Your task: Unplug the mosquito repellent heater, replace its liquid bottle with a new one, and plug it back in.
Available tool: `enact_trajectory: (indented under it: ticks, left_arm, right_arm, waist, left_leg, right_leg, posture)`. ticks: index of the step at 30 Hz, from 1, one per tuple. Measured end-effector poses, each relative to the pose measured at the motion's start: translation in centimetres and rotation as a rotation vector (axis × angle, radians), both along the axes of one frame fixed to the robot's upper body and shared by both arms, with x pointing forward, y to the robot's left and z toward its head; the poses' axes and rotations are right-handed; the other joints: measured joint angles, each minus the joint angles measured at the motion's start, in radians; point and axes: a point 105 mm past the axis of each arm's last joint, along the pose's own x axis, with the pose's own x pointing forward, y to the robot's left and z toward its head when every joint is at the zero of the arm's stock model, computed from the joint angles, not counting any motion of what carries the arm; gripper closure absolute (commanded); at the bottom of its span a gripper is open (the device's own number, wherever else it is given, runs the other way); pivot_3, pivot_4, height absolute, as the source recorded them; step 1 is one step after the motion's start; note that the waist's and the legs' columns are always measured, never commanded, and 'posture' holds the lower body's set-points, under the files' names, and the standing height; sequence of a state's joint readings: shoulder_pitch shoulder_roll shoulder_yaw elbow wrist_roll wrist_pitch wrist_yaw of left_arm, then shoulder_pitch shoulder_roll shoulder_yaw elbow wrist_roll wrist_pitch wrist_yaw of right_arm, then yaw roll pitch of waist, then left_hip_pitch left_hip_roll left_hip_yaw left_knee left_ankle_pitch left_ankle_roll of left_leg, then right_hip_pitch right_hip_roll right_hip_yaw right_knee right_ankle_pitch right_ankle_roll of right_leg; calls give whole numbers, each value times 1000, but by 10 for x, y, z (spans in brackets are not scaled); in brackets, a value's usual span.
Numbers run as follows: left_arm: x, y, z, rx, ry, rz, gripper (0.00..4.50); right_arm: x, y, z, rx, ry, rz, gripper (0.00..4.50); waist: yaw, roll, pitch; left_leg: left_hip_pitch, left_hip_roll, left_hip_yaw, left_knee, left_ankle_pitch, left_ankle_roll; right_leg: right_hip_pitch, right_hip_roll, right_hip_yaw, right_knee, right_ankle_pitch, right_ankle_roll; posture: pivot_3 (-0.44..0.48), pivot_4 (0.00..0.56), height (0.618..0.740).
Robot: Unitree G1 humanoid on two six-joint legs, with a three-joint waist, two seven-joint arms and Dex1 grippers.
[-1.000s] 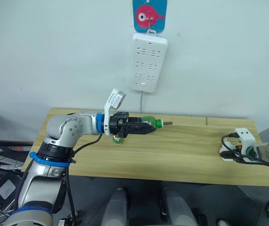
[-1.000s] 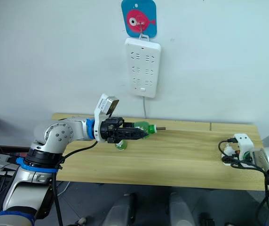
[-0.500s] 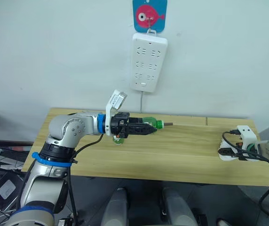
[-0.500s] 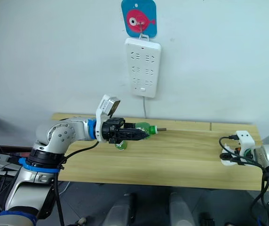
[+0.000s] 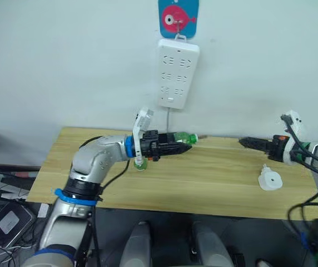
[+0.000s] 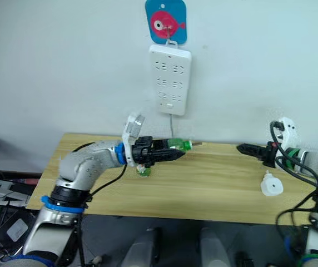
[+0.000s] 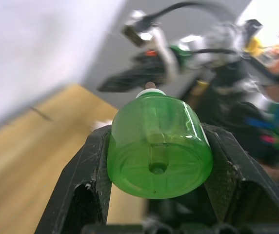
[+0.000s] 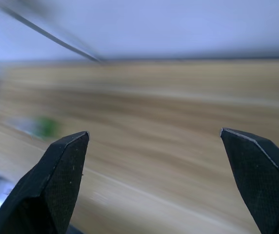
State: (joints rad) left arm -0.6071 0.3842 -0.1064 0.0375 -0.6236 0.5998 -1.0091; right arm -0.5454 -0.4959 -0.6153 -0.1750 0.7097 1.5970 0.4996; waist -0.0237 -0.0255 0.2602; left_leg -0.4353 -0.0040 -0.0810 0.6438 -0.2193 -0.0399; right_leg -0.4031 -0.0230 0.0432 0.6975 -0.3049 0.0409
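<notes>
My left gripper is shut on a green liquid bottle and holds it level above the wooden table, with the bottle's neck pointing right. The white mosquito repellent heater lies on the table near the right end, with nothing touching it. My right gripper hangs open above the table, up and to the left of the heater. It points toward the held bottle, with a wide gap between them. A second small green object rests on the table below my left wrist.
A long white power strip hangs on the wall from a hook on a blue card with a pink fish. Its cord drops behind the table. Black cables trail from my right wrist.
My right gripper has left the heater and swung up and left over the table, and the heater now lies free. My left gripper has carried the bottle slightly to the right.
</notes>
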Motion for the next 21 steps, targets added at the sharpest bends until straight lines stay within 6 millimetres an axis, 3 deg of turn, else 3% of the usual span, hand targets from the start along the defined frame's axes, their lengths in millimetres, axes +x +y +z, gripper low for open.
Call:
enact_trajectory:
  ticks: [4, 10, 21]
  left_arm:
    - [18, -1, -2, 13, -211, 174, 2262]
    - [13, -22, -6, -5, -317, 200, 2262]
    - [6, -37, -2, -55, -351, 243, 2262]
  right_arm:
    - [-8, 28, 18, 255, -136, 13, 17]
    - [-16, 70, 34, 429, -182, 8, 17]
    - [-22, 97, 46, 540, -45, -47, 17]
  waist:
    - [0, 0, 0]
    - [-8, 0, 0]
    - [-18, 0, 0]
  left_leg:
    - [-1, -3, 0, 0, 0, 0]
    - [-1, -2, 1, 0, 0, 0]
    - [-1, 0, 0, 0, 0, 0]
  right_leg:
    - [-1, -4, 1, -1, 0, 0]
    - [-1, -4, 0, 1, 0, 0]
    - [-1, 1, 0, 1, 0, 0]
  posture:
    - [6, 257, 740]
    - [7, 253, 740]
    - [14, 249, 740]
